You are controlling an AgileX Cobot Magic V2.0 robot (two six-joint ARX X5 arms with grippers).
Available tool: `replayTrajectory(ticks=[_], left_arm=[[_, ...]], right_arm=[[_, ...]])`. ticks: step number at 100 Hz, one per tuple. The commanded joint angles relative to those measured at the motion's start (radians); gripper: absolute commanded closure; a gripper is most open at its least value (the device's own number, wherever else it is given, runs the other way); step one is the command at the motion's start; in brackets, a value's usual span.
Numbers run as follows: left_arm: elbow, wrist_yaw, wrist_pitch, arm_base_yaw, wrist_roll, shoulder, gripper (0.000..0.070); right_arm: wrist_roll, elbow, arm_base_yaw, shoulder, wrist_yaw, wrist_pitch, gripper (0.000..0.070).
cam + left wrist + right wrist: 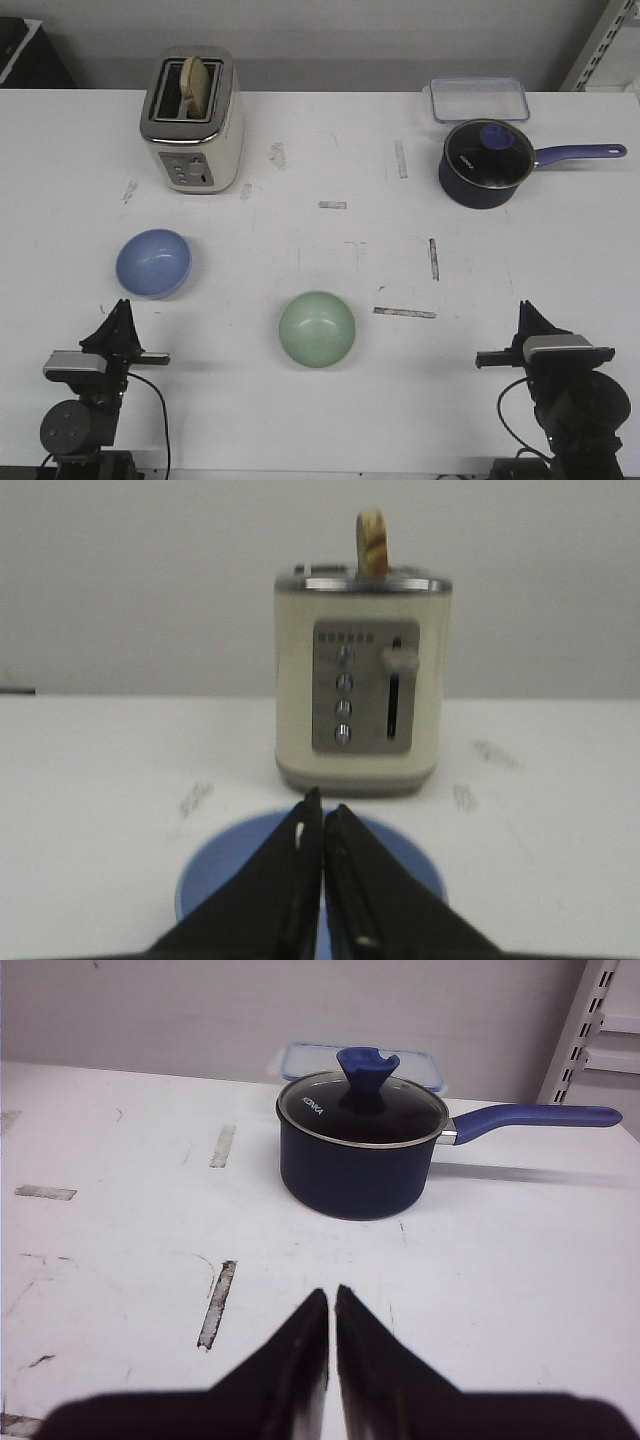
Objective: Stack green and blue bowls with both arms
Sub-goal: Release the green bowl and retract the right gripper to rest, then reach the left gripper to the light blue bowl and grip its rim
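Fingers (300, 880) pinched together, blue bowl (153, 263) and green bowl (317, 328) empty, apart

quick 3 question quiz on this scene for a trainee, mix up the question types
1. True or false: the green bowl sits inside the blue bowl.
2. Which tool is nearer the blue bowl? A) left tool B) right tool
3. Fill in: the saucepan wears a ____.

Key: 1 false, the bowls lie apart on the table; 2 A; 3 lid.
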Motion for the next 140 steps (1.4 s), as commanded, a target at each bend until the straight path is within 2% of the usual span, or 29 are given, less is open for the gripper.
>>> replayTrajectory(ticks=[1, 13, 25, 30, 37, 52, 60, 66, 79, 97, 115, 140], left_arm=[[0.094, -0.002, 0.034, 0.001, 0.017, 0.014, 0.0699], [0.280, -0.002, -0.032, 0.001, 0.016, 0.113, 0.0699], [0.513, -0.002, -0.185, 0.001, 0.016, 0.279, 0.0694], [0.609, -0.002, -0.250, 0.001, 0.016, 0.359, 0.0670], [0.735, -0.002, -0.338, 0.001, 0.016, 0.470, 0.0548], [0.954, -0.003, -0.533, 0.001, 0.011, 0.696, 0.0193], [1.018, -0.006, -0.611, 0.002, 0.005, 0.787, 0.0123], [1.048, -0.007, -0.660, 0.010, -0.014, 0.855, 0.0117], [1.065, 0.021, -0.750, 0.068, -0.133, 1.000, 0.0114], [1.065, 0.052, -0.834, 0.151, -0.135, 1.202, 0.0114], [1.065, 0.053, -0.826, 0.200, -0.135, 1.361, 0.0118], [1.065, 0.053, -0.824, 0.211, -0.132, 1.489, 0.0131]], right_arm=[[-0.004, 0.001, 0.000, 0.003, 0.000, 0.009, 0.0699], [-0.004, 0.001, 0.000, 0.003, 0.000, 0.009, 0.0699], [-0.004, 0.001, 0.000, 0.003, 0.000, 0.009, 0.0699], [-0.002, 0.001, 0.000, 0.003, 0.000, 0.009, 0.0699], [0.001, 0.001, 0.000, 0.003, 0.000, 0.009, 0.0699], [0.003, 0.001, 0.000, 0.003, 0.000, 0.009, 0.0699], [0.003, 0.001, 0.000, 0.003, 0.000, 0.009, 0.0699], [0.003, 0.001, 0.002, 0.003, 0.000, 0.009, 0.0699], [0.003, 0.001, 0.002, 0.003, 0.000, 0.009, 0.0699], [0.003, 0.001, 0.002, 0.003, 0.000, 0.009, 0.0699], [0.003, 0.001, 0.002, 0.003, 0.000, 0.009, 0.0699], [0.003, 0.001, 0.002, 0.003, 0.000, 0.009, 0.0699]])
